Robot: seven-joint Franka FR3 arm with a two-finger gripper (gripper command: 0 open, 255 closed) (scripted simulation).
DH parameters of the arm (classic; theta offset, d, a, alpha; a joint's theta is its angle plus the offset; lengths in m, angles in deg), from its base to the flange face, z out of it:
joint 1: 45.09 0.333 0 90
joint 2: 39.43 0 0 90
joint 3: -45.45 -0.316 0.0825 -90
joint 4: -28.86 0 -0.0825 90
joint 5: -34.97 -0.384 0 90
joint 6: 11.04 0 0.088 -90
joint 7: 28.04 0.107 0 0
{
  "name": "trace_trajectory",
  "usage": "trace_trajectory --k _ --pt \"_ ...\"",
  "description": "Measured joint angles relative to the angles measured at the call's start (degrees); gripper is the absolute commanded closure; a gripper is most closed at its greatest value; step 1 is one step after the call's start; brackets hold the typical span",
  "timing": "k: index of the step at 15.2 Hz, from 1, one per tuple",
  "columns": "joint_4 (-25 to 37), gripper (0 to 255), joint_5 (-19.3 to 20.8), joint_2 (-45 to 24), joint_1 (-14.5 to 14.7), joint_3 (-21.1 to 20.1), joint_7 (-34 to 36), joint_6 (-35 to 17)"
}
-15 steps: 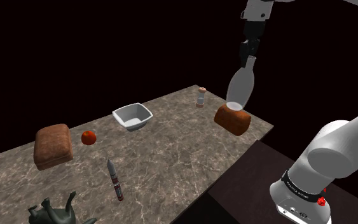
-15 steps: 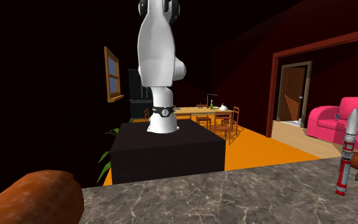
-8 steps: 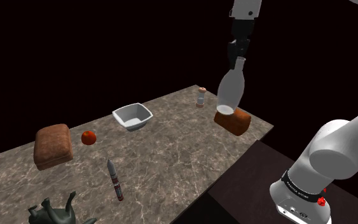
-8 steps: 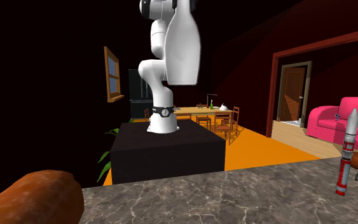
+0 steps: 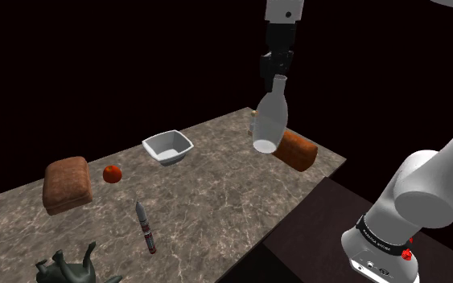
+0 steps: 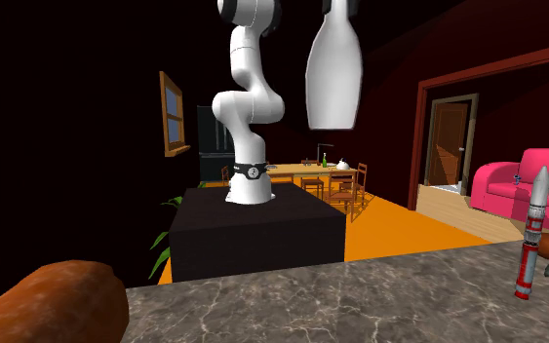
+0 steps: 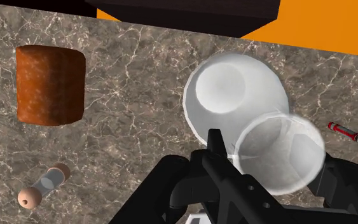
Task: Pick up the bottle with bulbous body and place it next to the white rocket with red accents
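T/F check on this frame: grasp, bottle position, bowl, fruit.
1. The claw holds the white bottle by its neck, clear of the table. True.
2. The white bottle lies beside the rocket. False: it hangs in the air; the rocket is far off, toward the shoulder view's lower left.
3. The white bowl is empty. True.
4. The red fruit sits in the white bowl. False: it sits on the table between the white bowl and a brown loaf.

Shoulder view overlooks table — second faces the arm.
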Motion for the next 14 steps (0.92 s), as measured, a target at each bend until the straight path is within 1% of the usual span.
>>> trace_trajectory --k 3,8,14 --pt "2.3 255 -0.8 -2.2 1.5 -2.8 4.4 0.0" --pt "8.3 255 -0.8 -8.4 3.9 -7.2 11.3 -0.4" --pt "18.0 255 0.9 -17.1 7.8 -12.2 20.3 0.6"
